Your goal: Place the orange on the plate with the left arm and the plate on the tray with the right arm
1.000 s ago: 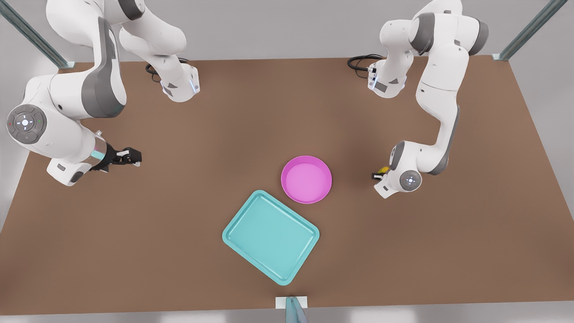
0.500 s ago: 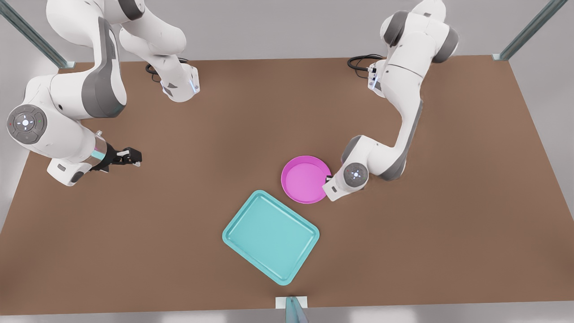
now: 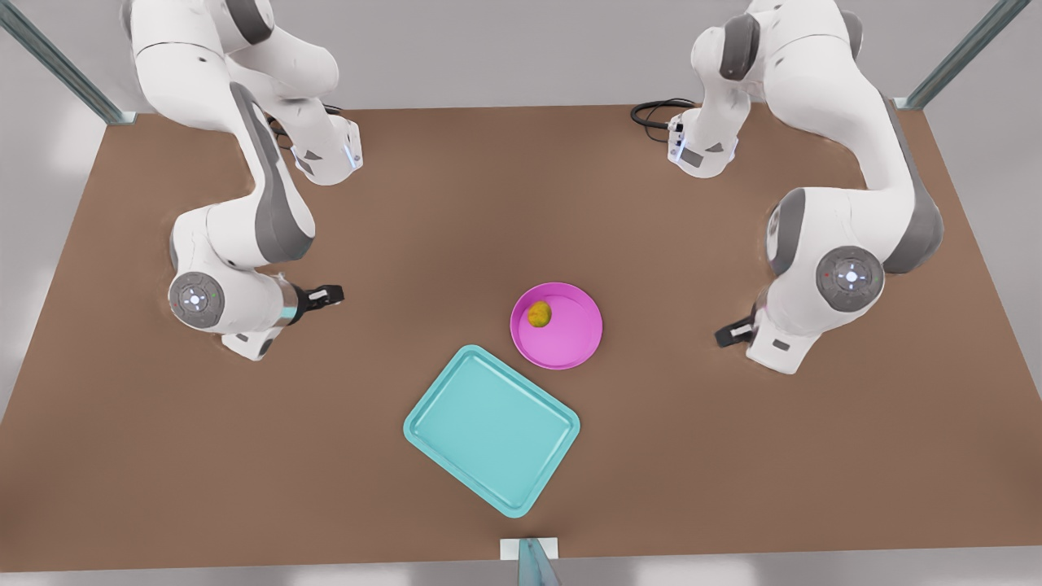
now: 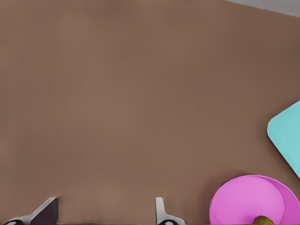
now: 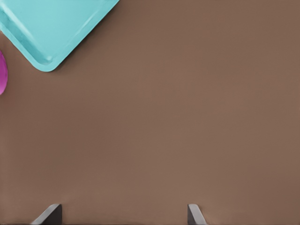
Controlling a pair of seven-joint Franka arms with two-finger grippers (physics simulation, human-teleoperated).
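The orange (image 3: 539, 313) lies inside the pink plate (image 3: 570, 346), toward its side on the front view's left; in the left wrist view the orange (image 4: 263, 220) also sits in the plate (image 4: 239, 199). The plate rests on the brown bench (image 3: 456, 212), just beside a corner of the teal tray (image 3: 492, 429). The left pincer (image 3: 735, 332), on the front view's right, hangs released and well apart from the plate. The right pincer (image 3: 326, 295), opposite, is likewise spread wide and empty.
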